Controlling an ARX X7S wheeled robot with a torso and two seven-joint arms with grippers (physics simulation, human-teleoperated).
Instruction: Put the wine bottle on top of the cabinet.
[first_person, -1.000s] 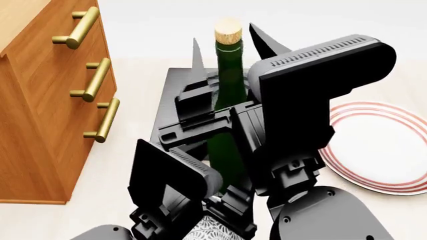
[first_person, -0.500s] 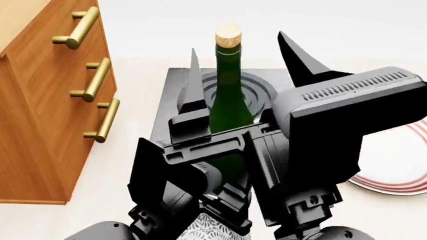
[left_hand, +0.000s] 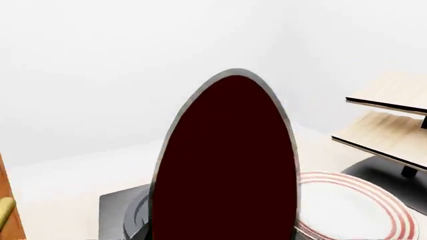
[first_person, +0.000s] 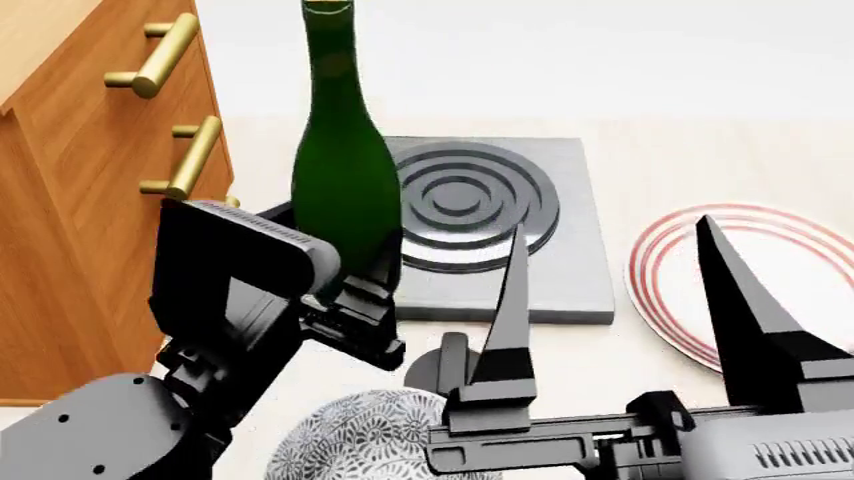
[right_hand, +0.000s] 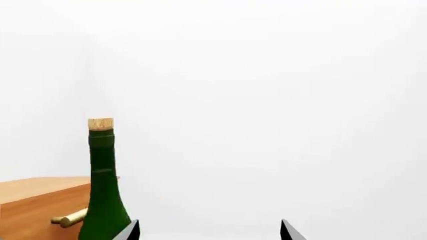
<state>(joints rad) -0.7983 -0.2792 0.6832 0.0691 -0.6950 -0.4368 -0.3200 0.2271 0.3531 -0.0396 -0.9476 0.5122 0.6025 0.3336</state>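
The wine bottle (first_person: 344, 160) is dark green and stands upright, its cork cut off by the top edge of the head view. My left gripper (first_person: 355, 290) is shut on the bottle's lower body and holds it beside the front right corner of the orange-brown cabinet (first_person: 80, 220). In the left wrist view the bottle (left_hand: 227, 165) fills the middle as a dark oval and hides the fingers. My right gripper (first_person: 621, 310) is open and empty, to the right of the bottle. The right wrist view shows the bottle (right_hand: 103, 195) with its tan cork, the cabinet top (right_hand: 33, 197) and my open right gripper (right_hand: 210, 232).
A dark square hob with concentric rings (first_person: 534, 240) lies behind the bottle. A white plate with red rings (first_person: 667, 270) lies to its right. A patterned grey bowl (first_person: 354, 445) sits near my torso. A pale wood rack (left_hand: 393, 120) stands beyond the plate (left_hand: 347, 205).
The right gripper has opened, let go of the bottle and drawn back to the right. The left gripper now holds the bottle, which has moved left and up towards the cabinet.
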